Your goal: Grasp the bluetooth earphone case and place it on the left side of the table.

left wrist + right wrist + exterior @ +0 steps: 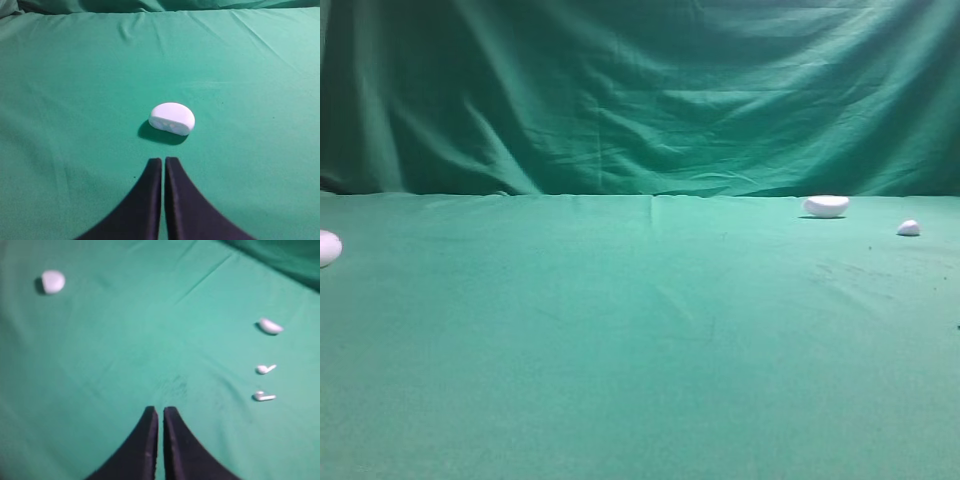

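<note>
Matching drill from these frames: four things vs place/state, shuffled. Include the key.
Things:
1. bluetooth earphone case
2. half-dome piece
3. tiny white piece
4. left gripper

Place/state:
A. shut, empty, just short of the case
B. cut off by the left edge of the high view
C. nearest the right edge of the high view
D. back right of the table

Pairs: 1-B, 2-D, 3-C, 4-A
</note>
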